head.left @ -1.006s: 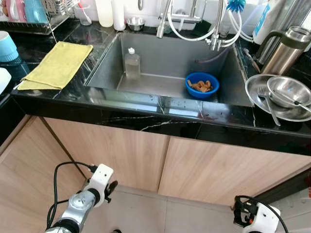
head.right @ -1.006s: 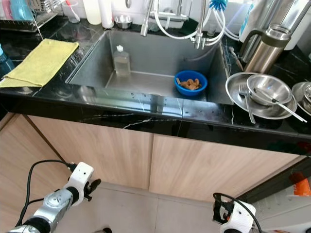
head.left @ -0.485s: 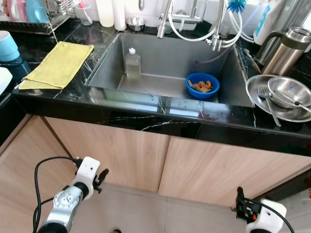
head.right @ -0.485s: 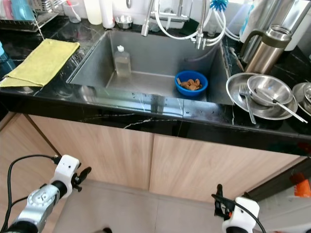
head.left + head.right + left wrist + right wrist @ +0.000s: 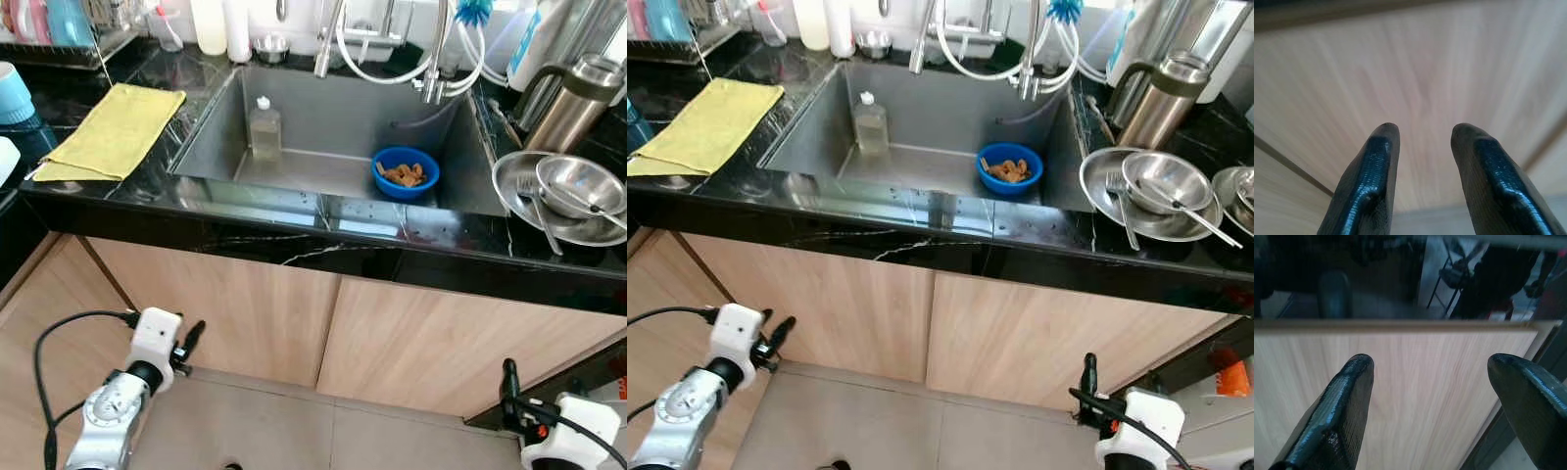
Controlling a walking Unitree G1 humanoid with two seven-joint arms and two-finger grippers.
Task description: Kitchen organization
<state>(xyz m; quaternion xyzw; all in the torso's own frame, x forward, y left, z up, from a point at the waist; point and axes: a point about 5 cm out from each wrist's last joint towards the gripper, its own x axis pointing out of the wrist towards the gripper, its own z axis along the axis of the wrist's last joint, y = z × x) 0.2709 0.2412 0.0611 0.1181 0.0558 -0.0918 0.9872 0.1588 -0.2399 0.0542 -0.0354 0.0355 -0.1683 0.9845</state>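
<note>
A steel sink (image 5: 208,127) is set into the black counter, under the tap hoses. In it stand a clear soap bottle (image 5: 265,128) and a blue bowl (image 5: 406,172) of brown food pieces. A yellow cloth (image 5: 113,131) lies on the counter to the left of the sink. On the right, steel plates (image 5: 517,193) carry a steel bowl (image 5: 578,183) and cutlery. Both arms hang low before the wooden cabinet doors (image 5: 245,299). My left gripper (image 5: 192,337) is open and faces the left door (image 5: 1420,73). My right gripper (image 5: 508,378) is wide open and points up at the right door (image 5: 1432,382).
A steel thermos jug (image 5: 570,96) stands behind the plates. A dish rack (image 5: 69,34) and white bottles (image 5: 223,24) line the back of the counter. A blue-lidded container (image 5: 14,94) sits at the far left. Grey floor tiles (image 5: 294,431) lie below the cabinets.
My left arm has swung out to the left, further from the middle of the cabinet. My right arm has moved right, its fingers now pointing upward. The counter objects have not moved.
</note>
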